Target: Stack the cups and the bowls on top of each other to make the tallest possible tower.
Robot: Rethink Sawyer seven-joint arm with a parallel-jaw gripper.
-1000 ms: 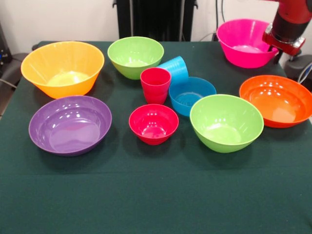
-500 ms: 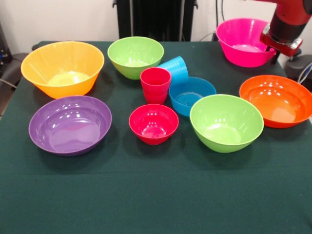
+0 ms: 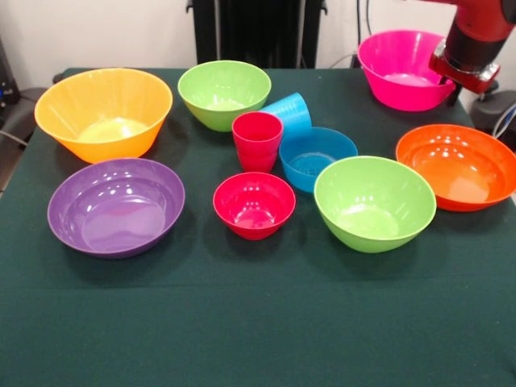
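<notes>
Barely begun: red cup [image 3: 257, 140], tilted sky-blue cup [image 3: 291, 114] and small blue bowl [image 3: 316, 158] cluster mid-worktop (unstacked); other bowls spread singly. Arm [image 3: 476, 40] over far corner; jaws' state untellable.

On the surface [image 3: 258, 322], the far-left bowl [image 3: 103, 113] sits behind the near-left bowl [image 3: 116, 206]. The far middle bowl [image 3: 224, 94] lies right of the far-left one. Before it stands the upright cup [image 3: 257, 141], with the tilted cup [image 3: 289, 113] leaning just behind and to its right. The small side bowl [image 3: 317, 157] touches both cups' right side. The small front bowl [image 3: 254, 205] sits before the upright cup, and the near middle bowl [image 3: 375, 203] is to its right. The right-edge bowl [image 3: 455, 165] lies further right, and the far-right bowl [image 3: 407, 71] sits behind it, beside my arm [image 3: 476, 40].
</notes>
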